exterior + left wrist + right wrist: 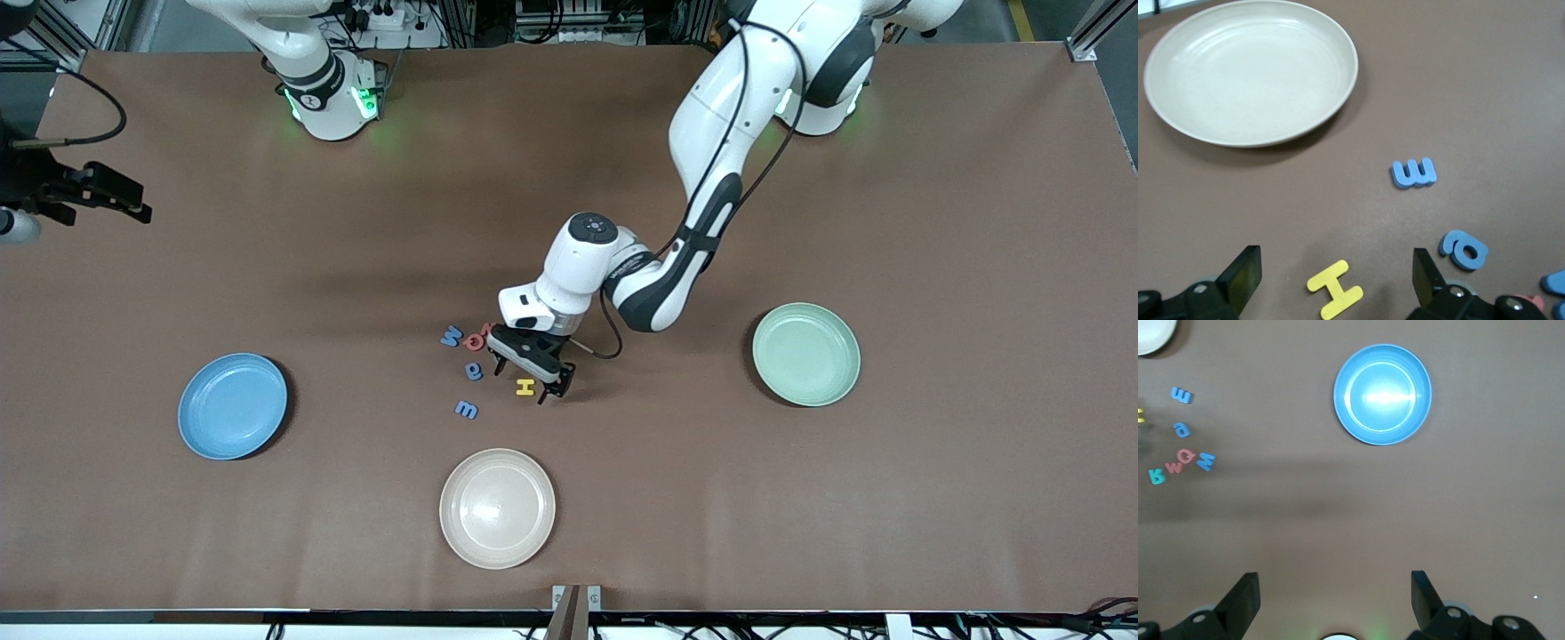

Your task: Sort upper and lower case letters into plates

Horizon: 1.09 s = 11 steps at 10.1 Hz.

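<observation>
Several tiny letters lie in a cluster at mid-table: a yellow H (525,387) (1335,289), a blue m (467,409) (1413,173), a blue a (473,370) (1463,249), a red Q (476,341) (1187,455), a blue M (452,335) (1206,461) and a teal R (1157,476). My left gripper (531,378) (1335,261) hangs open just over the H, one finger on each side, not touching it. The blue plate (233,406) (1382,395) sits toward the right arm's end, the mint green plate (806,354) toward the left arm's end; both hold nothing. My right gripper (142,203) (1333,583) waits open, high over the table edge.
A cream-beige plate (497,508) (1251,70) with nothing in it sits nearer the front camera than the letters. The left arm's forearm (702,222) reaches over the table's middle. Brown tabletop (933,489) lies bare around the plates.
</observation>
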{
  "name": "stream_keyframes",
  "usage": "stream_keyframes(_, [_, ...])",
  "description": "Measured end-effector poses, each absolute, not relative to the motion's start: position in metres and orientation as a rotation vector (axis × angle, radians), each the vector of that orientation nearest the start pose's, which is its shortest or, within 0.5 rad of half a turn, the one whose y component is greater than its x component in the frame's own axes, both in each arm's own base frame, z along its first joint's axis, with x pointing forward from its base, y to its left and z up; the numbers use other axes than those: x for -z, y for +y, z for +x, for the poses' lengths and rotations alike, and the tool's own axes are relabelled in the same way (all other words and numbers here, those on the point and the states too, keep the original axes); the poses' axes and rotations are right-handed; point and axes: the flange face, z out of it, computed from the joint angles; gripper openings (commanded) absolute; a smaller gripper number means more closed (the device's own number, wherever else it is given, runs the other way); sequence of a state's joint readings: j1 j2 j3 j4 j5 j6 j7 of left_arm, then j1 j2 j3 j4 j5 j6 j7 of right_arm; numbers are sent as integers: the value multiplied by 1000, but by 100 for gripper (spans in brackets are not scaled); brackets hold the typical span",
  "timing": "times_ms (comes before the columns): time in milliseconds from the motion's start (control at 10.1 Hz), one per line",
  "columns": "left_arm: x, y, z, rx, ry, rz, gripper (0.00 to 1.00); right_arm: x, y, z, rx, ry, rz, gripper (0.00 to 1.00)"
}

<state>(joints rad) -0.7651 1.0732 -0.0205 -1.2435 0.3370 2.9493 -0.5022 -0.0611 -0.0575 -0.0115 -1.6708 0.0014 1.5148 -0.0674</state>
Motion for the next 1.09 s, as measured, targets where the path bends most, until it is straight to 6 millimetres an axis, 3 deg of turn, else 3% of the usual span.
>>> stream_keyframes(198, [-152,-565,543,991,950,-3076,100,-599,-46,528,-180,29,-3127,100])
stream_keyframes(396, [-143,-562,544,981,951,-3069,97,-598,-42,526,-208,20,-3124,100])
stream_keyframes(791, [-139,-562,543,978,914,-3091,62,-574,-22,534,-316,92,-3122,100])
stream_keyframes(1088, [-141,-568,538,979,866,-3123,54,-548,-9,549,-363,98,-3123,100])
